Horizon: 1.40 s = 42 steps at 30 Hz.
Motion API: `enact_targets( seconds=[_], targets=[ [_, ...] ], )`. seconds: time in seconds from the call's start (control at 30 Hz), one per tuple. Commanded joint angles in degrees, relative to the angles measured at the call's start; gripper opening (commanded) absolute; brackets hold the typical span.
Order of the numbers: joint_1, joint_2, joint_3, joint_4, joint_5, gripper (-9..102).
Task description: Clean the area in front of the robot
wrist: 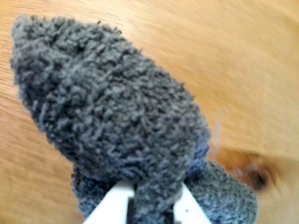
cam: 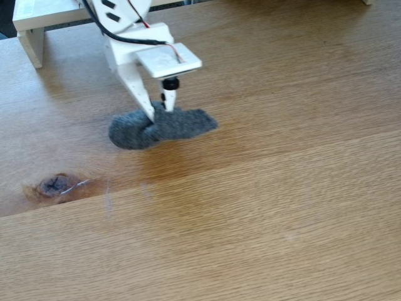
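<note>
One view alone shows frame (cam: 34, 25).

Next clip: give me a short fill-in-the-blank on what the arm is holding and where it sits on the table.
1. The pincer is shut on a fuzzy ____ cloth.
2. In the fixed view, the dark knot in the wood lies to the ____ of the cloth.
3. The cloth rests on a ____ table.

Missing words: grey; left; wooden
</note>
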Motion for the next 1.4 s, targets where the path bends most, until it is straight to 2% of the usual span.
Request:
enact_targets(
  seconds=[0.0,0.1,0.23,0.47,0.7,0.87,1.07,1.2,1.37],
  targets=[
    [-1.5,-5.1,-3.0,-13.8,-2.5,0],
    [-0.7,-12.4,-3.0,-22.8,-5.6,0],
    [2.1,-22.1,-7.3,-26.3,-9.7,0],
    [10.0,-32.6,-24.3,-20.9,-9.7,0],
    [19.2,-39.9,-41.3,-14.1,-13.8,0],
    [26.9,-41.3,-46.9,-1.9,-11.5,0],
    [31.8,-36.6,-46.9,14.5,-8.3,0],
    [30.8,-31.1,-46.8,30.2,-4.0,0],
    [24.2,-25.1,-45.1,47.6,1.8,0]
  ],
)
